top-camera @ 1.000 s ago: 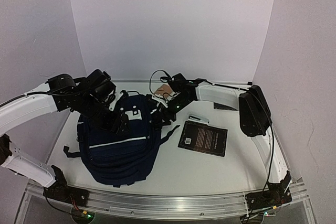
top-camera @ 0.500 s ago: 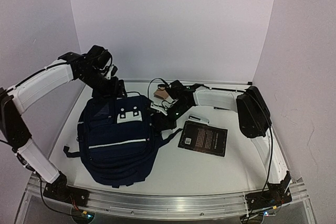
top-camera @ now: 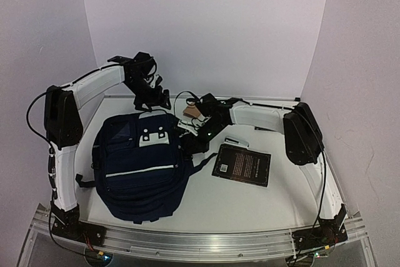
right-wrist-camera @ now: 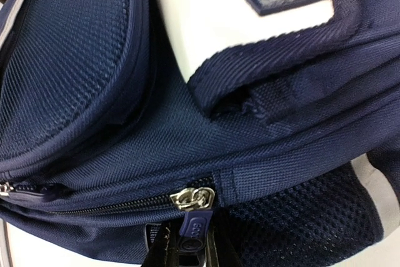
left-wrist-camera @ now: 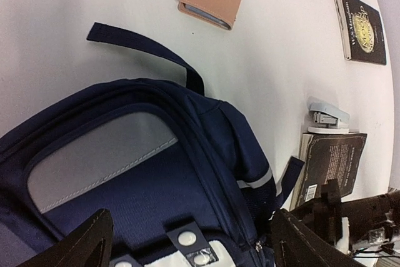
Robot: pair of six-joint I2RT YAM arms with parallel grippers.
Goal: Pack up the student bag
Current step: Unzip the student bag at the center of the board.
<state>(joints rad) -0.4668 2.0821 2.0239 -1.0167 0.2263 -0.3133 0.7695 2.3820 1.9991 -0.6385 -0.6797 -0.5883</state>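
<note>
The student bag (top-camera: 140, 167), navy with a white patch and a pale stripe, lies flat on the table's left half. My left gripper (top-camera: 154, 99) hovers over the bag's far top end, open and holding nothing; in the left wrist view its fingers (left-wrist-camera: 74, 247) frame the bag (left-wrist-camera: 144, 173) from above. My right gripper (top-camera: 189, 141) is at the bag's upper right side. In the right wrist view it (right-wrist-camera: 187, 251) is shut on the blue zipper pull (right-wrist-camera: 197, 224), which hangs from a metal slider at the end of a closed zipper on the bag (right-wrist-camera: 94, 92).
A tan wallet (top-camera: 192, 112) lies just behind the right gripper. A grey stapler (top-camera: 236, 142) and a black book (top-camera: 242, 164) sit right of the bag. A second dark book (top-camera: 267, 127) lies farther back, near the right arm. White walls enclose the table.
The left arm moved lower and swung back to the bag's far top end, jaws opening wider. The right gripper closed on the zipper pull at the bag's side.
</note>
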